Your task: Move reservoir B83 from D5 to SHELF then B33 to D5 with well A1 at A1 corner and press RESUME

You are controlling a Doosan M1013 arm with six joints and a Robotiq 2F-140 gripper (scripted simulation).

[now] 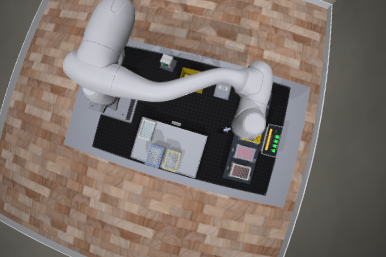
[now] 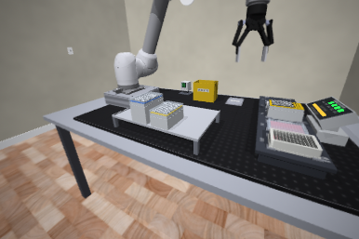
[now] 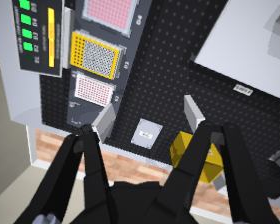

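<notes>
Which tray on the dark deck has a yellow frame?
The middle one, the tip rack at D3. Its grid of dark holes has a yellow border, while the plates on either side, at D2 and D4, are pink with pale frames.

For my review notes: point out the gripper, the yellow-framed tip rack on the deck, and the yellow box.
gripper (image 2: 251, 57), exterior view, open, gap midway between the fingertips.
yellow-framed tip rack (image 3: 94, 56), wrist view, middle of its grid top.
yellow box (image 2: 206, 91), exterior view, its front face.
</notes>
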